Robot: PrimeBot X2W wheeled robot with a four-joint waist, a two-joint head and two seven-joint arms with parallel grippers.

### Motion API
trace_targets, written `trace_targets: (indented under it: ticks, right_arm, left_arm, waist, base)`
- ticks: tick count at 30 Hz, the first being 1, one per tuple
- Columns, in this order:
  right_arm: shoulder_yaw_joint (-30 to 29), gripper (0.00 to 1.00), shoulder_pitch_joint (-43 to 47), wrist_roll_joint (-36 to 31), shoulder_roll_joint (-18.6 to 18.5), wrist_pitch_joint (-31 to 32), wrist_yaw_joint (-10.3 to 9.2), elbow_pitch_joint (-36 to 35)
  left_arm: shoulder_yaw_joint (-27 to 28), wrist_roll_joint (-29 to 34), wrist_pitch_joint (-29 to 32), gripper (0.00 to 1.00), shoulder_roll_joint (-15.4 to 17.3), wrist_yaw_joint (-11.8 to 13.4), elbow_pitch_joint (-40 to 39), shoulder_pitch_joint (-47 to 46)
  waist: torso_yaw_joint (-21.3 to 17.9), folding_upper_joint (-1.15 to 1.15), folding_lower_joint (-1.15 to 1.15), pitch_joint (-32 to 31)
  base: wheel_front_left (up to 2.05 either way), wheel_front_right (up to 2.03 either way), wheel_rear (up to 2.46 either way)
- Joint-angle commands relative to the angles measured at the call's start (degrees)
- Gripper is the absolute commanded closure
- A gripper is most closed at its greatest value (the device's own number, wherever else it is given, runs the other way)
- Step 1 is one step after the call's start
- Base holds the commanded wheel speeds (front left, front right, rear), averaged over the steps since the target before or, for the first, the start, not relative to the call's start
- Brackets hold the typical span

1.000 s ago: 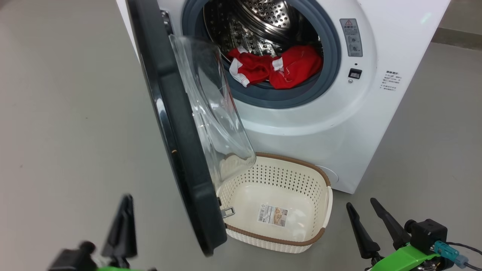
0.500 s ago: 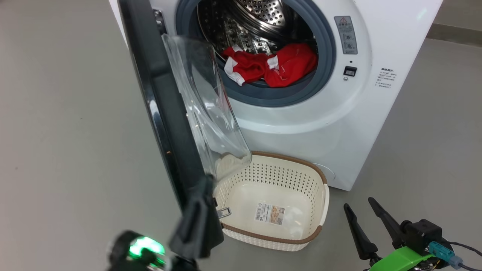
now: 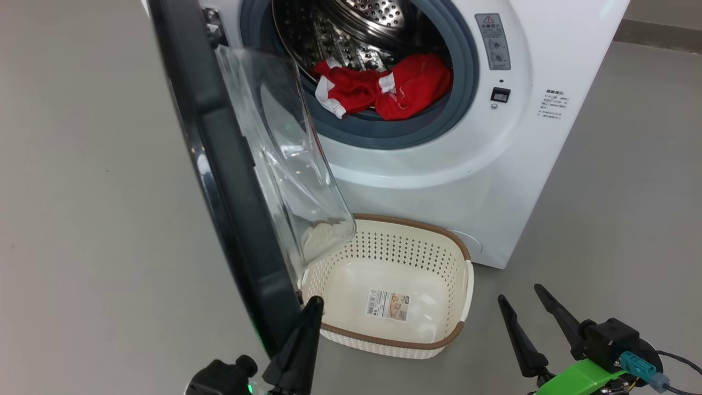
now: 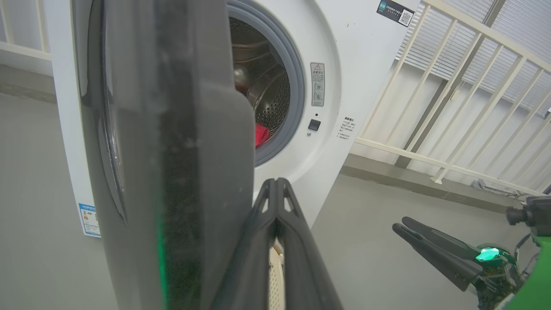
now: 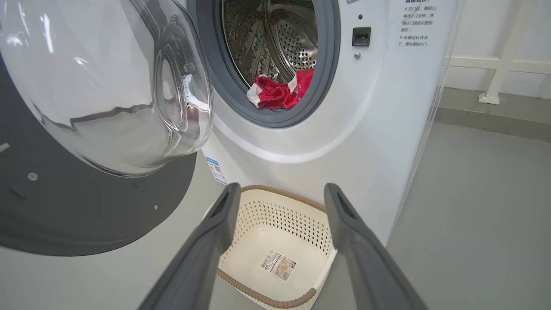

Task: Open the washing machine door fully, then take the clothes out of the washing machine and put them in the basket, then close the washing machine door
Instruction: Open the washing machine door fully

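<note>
At the foot of the washing machine [image 3: 439, 181], the basket [image 3: 392, 344] sits empty just below the mouth of the drum [image 3: 362, 33], presumably so that garments lifted out travel only a short way down. The clothes [image 3: 384, 88], red with white trim, lie heaped at the drum's front lip, at 12 o'clock from the basket. The washing machine door [image 3: 219, 164] stands nearly edge-on to the head camera, at 10 o'clock from the basket, its glass bowl [image 3: 285, 153] overhanging the basket's left end; by this judgement the door is not yet fully open. The left gripper [image 3: 313, 310], fingers pressed together with nothing between them, points up at 7 o'clock from the basket, against or just beside the door's lower inner edge (contact cannot be confirmed), a closed wedge suited to pushing the door wider. The right gripper [image 3: 520, 294], jaws spread and empty, stands at 4 o'clock, clear of the door's swing and placed to reach for the clothes.
</note>
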Motion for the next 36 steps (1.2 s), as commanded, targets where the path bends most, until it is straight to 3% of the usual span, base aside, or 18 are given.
trace_targets:
  ticks: [1, 18, 36]
  right_arm:
    - [0.72, 0.00, -0.69, -0.71, -0.14, -0.52, 0.37, -1.50]
    - [0.73, 0.00, -0.31, -1.15, 0.87, -0.52, 0.37, -1.53]
    - [1.99, 0.00, -1.71, -1.22, -0.63, -0.52, 0.37, -1.65]
  left_arm:
    - [2.79, -0.38, -0.31, 1.00, 0.17, 0.59, -0.58, -2.06]
    - [12.51, 2.69, -0.31, 1.00, 0.17, 0.51, 0.72, 0.62]
    - [35.42, 7.38, -0.31, 1.00, 0.17, -1.92, 5.09, -4.58]
  waist:
    - [0.17, 0.00, 0.00, 0.06]
    - [4.45, 0.00, 0.00, 0.24]
    - [3.47, 0.00, 0.00, 3.60]
  base:
    - [0.00, 0.00, 0.00]
    - [0.00, 0.00, 0.00]
    - [0.00, 0.00, 0.00]
